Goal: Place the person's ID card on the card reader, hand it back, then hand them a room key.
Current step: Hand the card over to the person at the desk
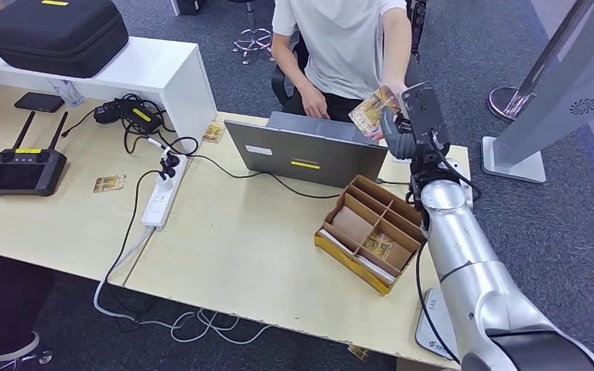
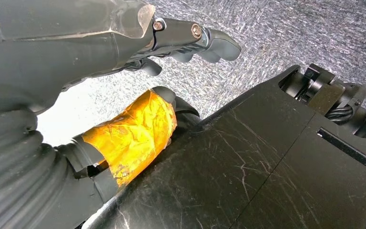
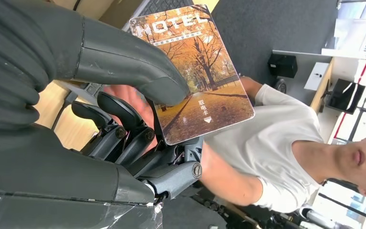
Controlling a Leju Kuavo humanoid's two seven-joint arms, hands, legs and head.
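Observation:
My right hand (image 1: 399, 133) is raised over the far right of the desk and pinches a hotel room key card (image 1: 373, 109) printed with an autumn tree scene, seen close in the right wrist view (image 3: 195, 71) between thumb and fingers. A person in a white T-shirt (image 1: 344, 42) sits behind the laptop, and their hand (image 1: 387, 93) touches the card's far edge. My left hand (image 2: 190, 40) hangs beside my body over grey carpet, fingers loosely apart, holding nothing. More cards lie on the desk (image 1: 109, 183) and by the white shelf (image 1: 213, 132).
A grey laptop (image 1: 305, 151) stands between me and the person. A divided cardboard box (image 1: 373, 232) with cards sits on the desk's right half. A power strip (image 1: 162, 193) with cables, a black controller (image 1: 25, 166) and a black case (image 1: 50, 31) occupy the left side.

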